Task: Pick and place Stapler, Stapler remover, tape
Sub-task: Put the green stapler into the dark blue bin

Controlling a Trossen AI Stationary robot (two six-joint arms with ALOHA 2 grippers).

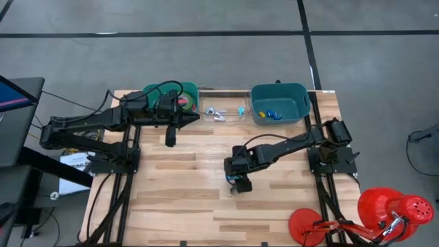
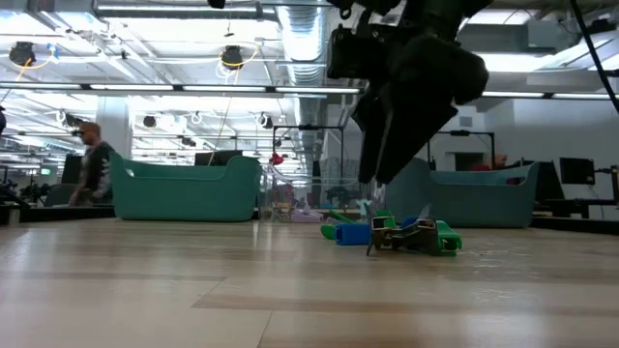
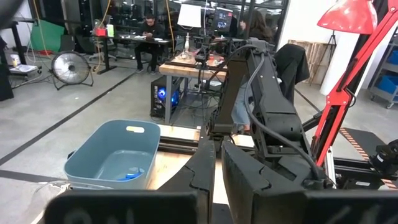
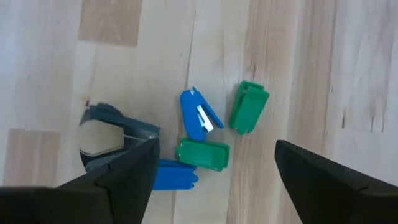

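Note:
My right gripper (image 4: 216,148) is open and points down over a cluster of small pieces lying flat on the wooden table: two blue pieces (image 4: 198,116), two green ones (image 4: 249,107) and a grey one (image 4: 107,129). The low view shows this gripper (image 2: 379,176) hanging above the cluster (image 2: 401,235) without touching it. In the high view it (image 1: 238,181) is near the table's middle. My left gripper (image 1: 191,118) is shut and held level beside the green bin (image 1: 152,90), which holds green and pinkish red tape rolls (image 1: 182,102).
A clear tray (image 1: 223,103) with small items sits at the far edge between the green bin and a teal bin (image 1: 279,92) holding blue and yellow pieces. A red lamp (image 1: 391,209) stands at the table's near right corner. People work in the room beyond.

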